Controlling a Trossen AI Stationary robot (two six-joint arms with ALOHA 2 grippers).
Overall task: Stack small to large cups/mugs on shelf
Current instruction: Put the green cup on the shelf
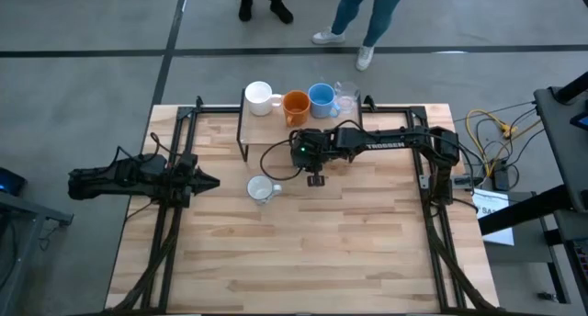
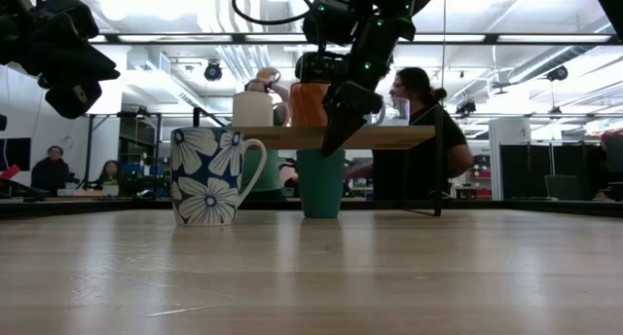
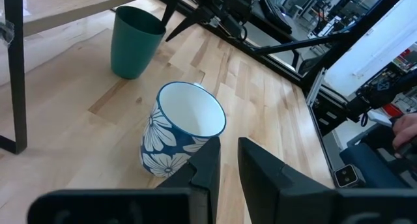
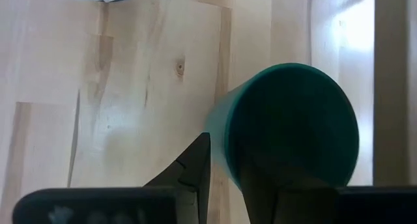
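Jaws of the right gripper stand slightly apart, empty, straddling the dark green cup's rim, probably to lift it onto the shelf; left gripper waits, narrowly parted.

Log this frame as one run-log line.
right gripper: fingers straddling green cup wall, beside shelf | left gripper: nearly shut, near patterned mug | shelf holds four

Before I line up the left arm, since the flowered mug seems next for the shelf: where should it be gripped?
Grip the blue-flowered mug by its rim, coming from above, one finger inside the open mouth and one outside the wall. It stands upright on the table, mouth up and empty. A handle shows, but the rim is probably safest. The left gripper waits beside it; the right gripper is at the green cup.
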